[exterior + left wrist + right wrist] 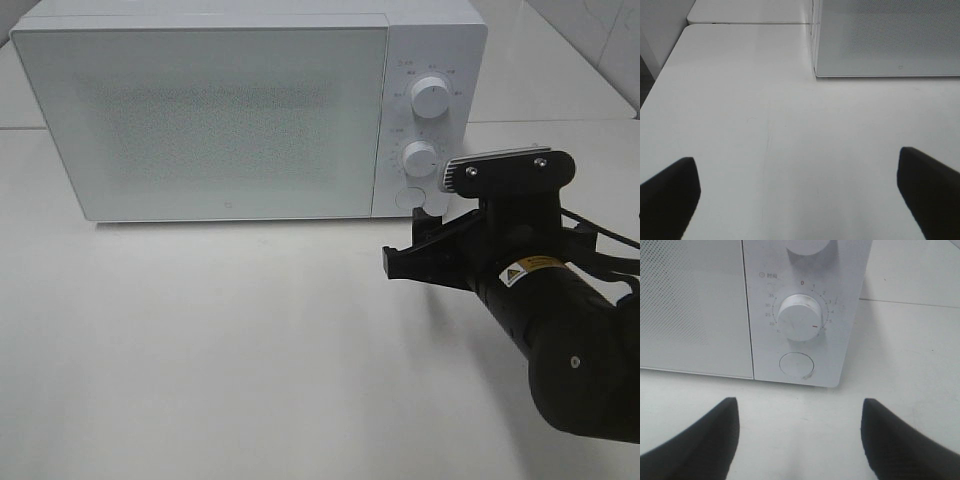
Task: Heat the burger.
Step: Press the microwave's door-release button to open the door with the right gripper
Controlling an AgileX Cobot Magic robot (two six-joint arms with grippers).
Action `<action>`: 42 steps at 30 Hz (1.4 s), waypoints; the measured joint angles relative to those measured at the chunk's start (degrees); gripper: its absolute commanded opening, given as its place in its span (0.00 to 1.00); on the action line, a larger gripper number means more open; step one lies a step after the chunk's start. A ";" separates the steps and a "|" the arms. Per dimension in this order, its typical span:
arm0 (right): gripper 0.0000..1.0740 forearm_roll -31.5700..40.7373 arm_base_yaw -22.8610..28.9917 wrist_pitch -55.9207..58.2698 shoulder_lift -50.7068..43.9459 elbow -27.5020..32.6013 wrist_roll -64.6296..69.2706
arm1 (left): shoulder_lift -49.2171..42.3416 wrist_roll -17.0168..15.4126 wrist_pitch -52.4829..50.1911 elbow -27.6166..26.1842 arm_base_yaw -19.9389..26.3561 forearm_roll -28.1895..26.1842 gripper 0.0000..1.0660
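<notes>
Plainly, the right pincer was held open and empty, facing the round silvery timer dial of the white boxy microwave; no burger was seen.

One microwave, two knobs, one button

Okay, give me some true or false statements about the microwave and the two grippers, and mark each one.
1. The microwave has its door shut. True.
2. The right gripper grips the lower dial. False: its jaws stand open, short of the control panel.
3. A round button sits below the lower dial. True.
4. The left gripper is shut on a plate. False: it is open, holding nothing, above the table.
</notes>
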 measured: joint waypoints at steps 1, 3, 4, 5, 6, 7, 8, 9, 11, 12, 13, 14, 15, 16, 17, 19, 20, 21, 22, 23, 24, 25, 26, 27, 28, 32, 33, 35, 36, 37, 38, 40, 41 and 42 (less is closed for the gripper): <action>0.64 0.23 0.06 0.00 0.06 0.00 0.06 | 0.00 0.00 0.00 0.00 0.00 0.00 0.94; 0.63 0.34 0.06 -0.06 0.06 0.00 0.52 | 0.00 0.00 0.00 0.00 0.00 0.00 0.94; 0.63 0.34 0.06 -0.06 0.06 0.00 0.52 | 0.00 0.00 0.00 0.00 0.00 0.00 0.94; 0.63 0.40 0.06 -0.06 0.06 0.00 2.18 | 0.00 0.00 0.00 0.00 0.00 0.00 0.94; 0.62 0.40 0.06 -0.06 0.06 0.00 5.90 | 0.00 0.00 0.00 0.00 0.00 0.00 0.94; 0.62 0.40 0.06 -0.06 0.06 0.00 5.90 | 0.00 0.00 0.00 0.00 0.00 0.00 0.94; 0.61 0.46 0.06 -0.06 0.06 0.00 7.85 | 0.00 0.00 0.00 0.00 0.00 0.00 0.94; 0.61 0.46 0.06 -0.06 0.06 0.00 7.85 | 0.00 0.00 0.00 0.00 0.00 0.00 0.94; 0.59 0.69 0.06 -0.06 0.06 0.00 17.76 | 0.00 0.00 0.00 0.00 0.00 0.00 0.94; 0.59 0.69 0.06 -0.06 0.06 0.00 17.76 | 0.00 0.00 0.00 0.00 0.00 0.00 0.94; 0.57 0.74 0.06 -0.06 0.06 0.00 24.87 | 0.00 0.00 0.00 0.00 0.00 0.00 0.94; 0.54 0.80 0.06 -0.06 0.06 0.00 32.49 | 0.00 0.00 0.00 0.00 0.00 0.00 0.94; 0.54 0.80 0.06 -0.06 0.06 0.00 32.49 | 0.00 0.00 0.00 0.00 0.00 0.00 0.94; 0.52 0.80 0.06 -0.06 0.06 0.00 36.78 | 0.00 0.00 0.00 0.00 0.00 0.00 0.94; 0.48 0.80 0.06 -0.06 0.06 0.00 45.15 | 0.00 0.00 0.00 0.00 0.00 0.00 0.94; 0.47 0.80 0.06 -0.06 0.06 0.00 49.16 | 0.00 0.00 0.00 0.00 0.00 0.00 0.94; 0.47 0.80 0.06 -0.06 0.06 0.00 49.16 | 0.00 0.00 0.00 0.00 0.00 0.00 0.94; 0.41 0.80 0.06 -0.06 0.06 0.00 56.15 | 0.00 0.00 0.00 0.00 0.00 0.00 0.94; 0.38 0.80 0.06 -0.06 0.06 0.00 59.99 | 0.00 0.00 0.00 0.00 0.00 0.00 0.94; 0.38 0.80 0.06 -0.06 0.06 0.00 59.99 | 0.00 0.00 0.00 0.00 0.00 0.00 0.94; 0.30 0.80 0.06 -0.11 0.06 0.00 66.58 | 0.00 0.00 0.00 0.00 0.00 0.00 0.94; 0.26 0.80 0.06 -0.11 0.06 0.00 73.74 | 0.00 0.00 0.00 0.00 0.00 0.00 0.94; 0.26 0.80 0.06 -0.11 0.06 0.00 73.74 | 0.00 0.00 0.00 0.00 0.00 0.00 0.94; 0.18 0.80 0.06 -0.11 0.06 0.00 76.95 | 0.00 0.00 0.00 0.00 0.00 0.00 0.94; 0.11 0.80 0.06 -0.11 0.06 0.00 81.65 | 0.00 0.00 0.00 0.00 0.00 0.00 0.94; 0.00 0.80 0.06 -0.11 0.06 -0.06 86.57 | 0.00 0.00 0.00 0.00 0.00 0.00 0.94; 0.00 0.80 0.06 0.00 0.06 -0.06 88.58 | 0.00 0.00 0.00 0.00 0.00 0.00 0.94; 0.00 0.80 0.06 0.11 0.06 -0.06 89.32 | 0.00 0.00 0.00 0.00 0.00 0.00 0.94; 0.00 0.80 0.06 0.80 0.69 -0.34 90.30 | 0.00 0.00 0.00 0.00 0.00 0.00 0.94; 0.00 0.80 0.06 0.80 0.69 -0.34 90.30 | 0.00 0.00 0.00 0.00 0.00 0.00 0.94; 0.00 0.80 0.06 1.55 1.95 -1.09 90.93 | 0.00 0.00 0.00 0.00 0.00 0.00 0.94; 0.00 0.74 0.06 1.83 2.46 -1.66 91.10 | 0.00 0.00 0.00 0.00 0.00 0.00 0.94; 0.00 0.23 0.06 2.01 3.61 -2.69 91.16 | 0.00 0.00 0.00 0.00 0.00 0.00 0.94; 0.00 0.23 0.06 2.01 3.61 -2.69 91.16 | 0.00 0.00 0.00 0.00 0.00 0.00 0.94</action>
